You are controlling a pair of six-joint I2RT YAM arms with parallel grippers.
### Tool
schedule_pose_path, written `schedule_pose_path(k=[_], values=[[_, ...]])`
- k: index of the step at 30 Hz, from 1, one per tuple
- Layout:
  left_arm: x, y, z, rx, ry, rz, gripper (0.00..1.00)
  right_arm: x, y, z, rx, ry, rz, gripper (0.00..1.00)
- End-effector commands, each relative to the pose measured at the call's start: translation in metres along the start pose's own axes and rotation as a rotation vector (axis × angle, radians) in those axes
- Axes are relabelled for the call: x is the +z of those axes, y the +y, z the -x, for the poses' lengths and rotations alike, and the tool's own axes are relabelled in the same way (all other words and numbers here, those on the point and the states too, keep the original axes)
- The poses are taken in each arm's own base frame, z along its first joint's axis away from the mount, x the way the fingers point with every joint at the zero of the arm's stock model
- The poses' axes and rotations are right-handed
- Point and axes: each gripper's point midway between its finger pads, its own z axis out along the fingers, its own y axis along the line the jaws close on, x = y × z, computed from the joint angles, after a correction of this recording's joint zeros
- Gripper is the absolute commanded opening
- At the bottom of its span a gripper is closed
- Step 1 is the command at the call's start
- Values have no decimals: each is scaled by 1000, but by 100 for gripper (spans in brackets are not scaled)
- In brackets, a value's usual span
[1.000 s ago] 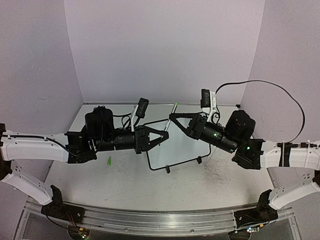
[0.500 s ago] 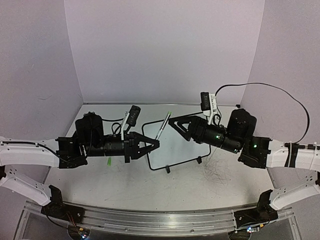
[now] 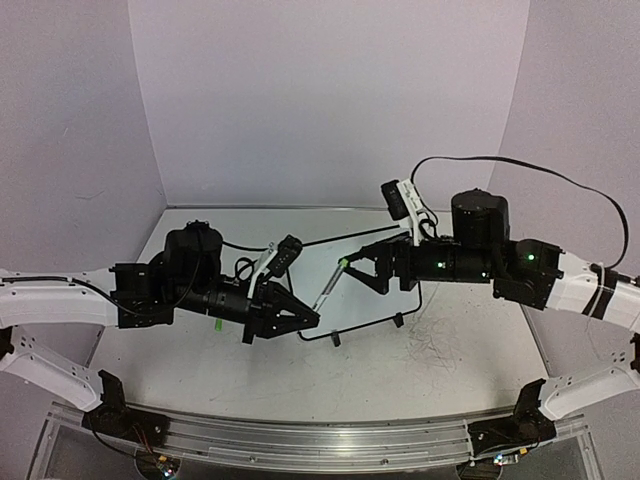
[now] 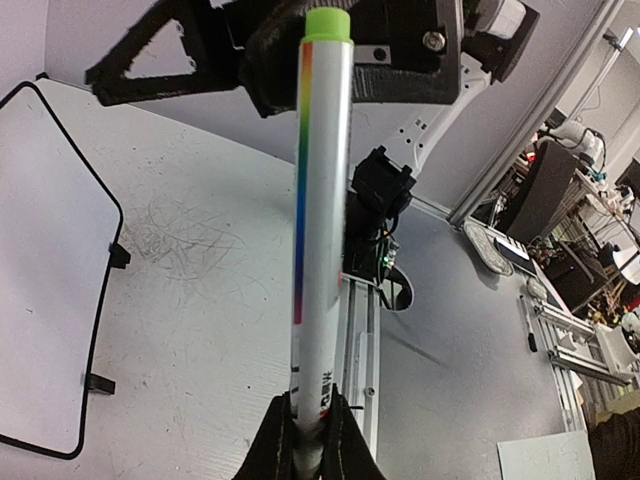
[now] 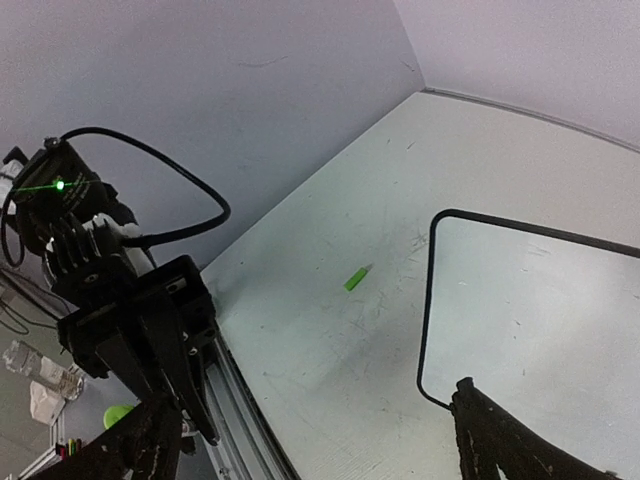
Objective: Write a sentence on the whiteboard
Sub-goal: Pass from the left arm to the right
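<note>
A marker (image 4: 320, 200) is pinched at its lower end by the left gripper's (image 4: 308, 428) jaws, with the green end raised. The right gripper's (image 3: 362, 268) jaws are spread just beside that end. The whiteboard (image 3: 365, 308) is set on the bench (image 3: 250, 380) below both grippers. A green cap (image 5: 356, 278) is seen lying apart from it.

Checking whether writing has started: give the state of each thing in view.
White marker pen with rainbow stripe and green end: gripped at one end, green end toward the right gripper.
Left gripper: shut on the marker pen.
Right gripper: open, holding nothing.
Small black-framed whiteboard: on the scuffed white table, no writing visible.
Small green plastic cap: loose on the table.
</note>
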Motion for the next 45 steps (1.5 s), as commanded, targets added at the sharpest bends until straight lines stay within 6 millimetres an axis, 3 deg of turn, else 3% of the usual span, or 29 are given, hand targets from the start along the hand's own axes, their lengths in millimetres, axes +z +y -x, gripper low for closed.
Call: schedule_pose_path(k=[1,3,6,8,10,16,25,28,38,45], values=[[0,0,-1,-2,45,9,0,2,47,-9,-51,136,215,88],[-2,2,0,-10,39,24,0,-3,32,-1,-41,106,117,88],[-8,2,0,-14,25,44,0,-29,15,16,-51,17,14,95],[-11,5,-2,-17,21,61,0,-41,19,17,-76,-7,25,98],[-13,4,-4,-19,27,63,0,-44,35,15,-82,18,111,98],[-13,1,-10,-17,69,45,0,-12,57,-11,-39,204,293,97],[-14,-14,-12,-16,101,-32,0,18,75,-27,13,358,465,82],[-14,-17,-13,-15,115,-45,0,28,75,-40,35,413,492,71],[-14,-22,-14,-6,127,-68,0,38,85,-72,46,523,607,50],[-13,-23,-19,-11,141,-84,0,42,89,-77,54,551,657,48]])
